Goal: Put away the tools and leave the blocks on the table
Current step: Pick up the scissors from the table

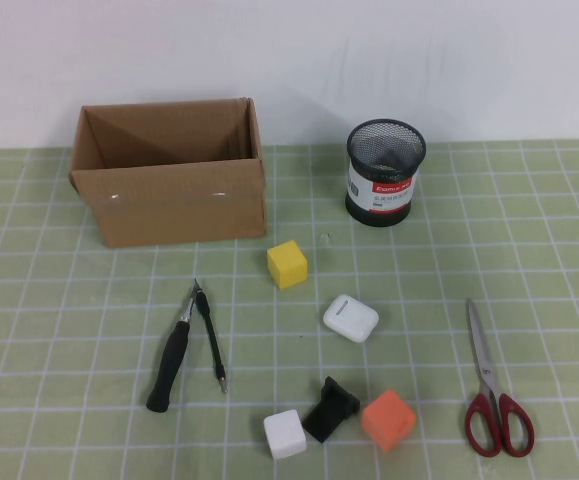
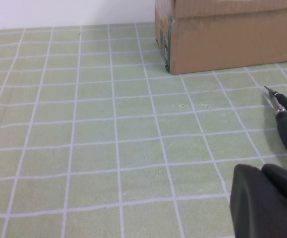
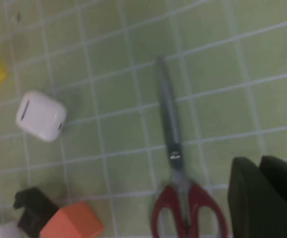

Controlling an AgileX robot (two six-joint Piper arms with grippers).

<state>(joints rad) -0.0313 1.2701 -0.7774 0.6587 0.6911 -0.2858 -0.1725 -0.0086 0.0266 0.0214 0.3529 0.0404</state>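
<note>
Right gripper (image 3: 264, 198): only its dark body shows in the right wrist view, poised above the table (image 1: 69, 300) just beside the red handles of the scissors (image 1: 493, 393); finger state cannot be told. In the high view only a dark sliver of it appears at the right edge. Left gripper (image 2: 264, 203): dark body low over the mat, close to the screwdriver (image 1: 174, 350), apart from it; fingers closed, empty.

Landmark: white glossy case (image 1: 350, 318). Scissors lie flat well to its right, blades pointing away from the robot. Screwdriver and thin black rod (image 1: 211, 342) lie to its left, tips meeting toward the cardboard box (image 1: 169, 180). Yellow block (image 1: 287, 264) sits just beyond and left of the case. White block (image 1: 285, 434), black angular piece (image 1: 330, 408) and orange block (image 1: 387, 420) form a row nearer the robot. Mesh cup (image 1: 385, 172) stands well beyond the case.
</note>
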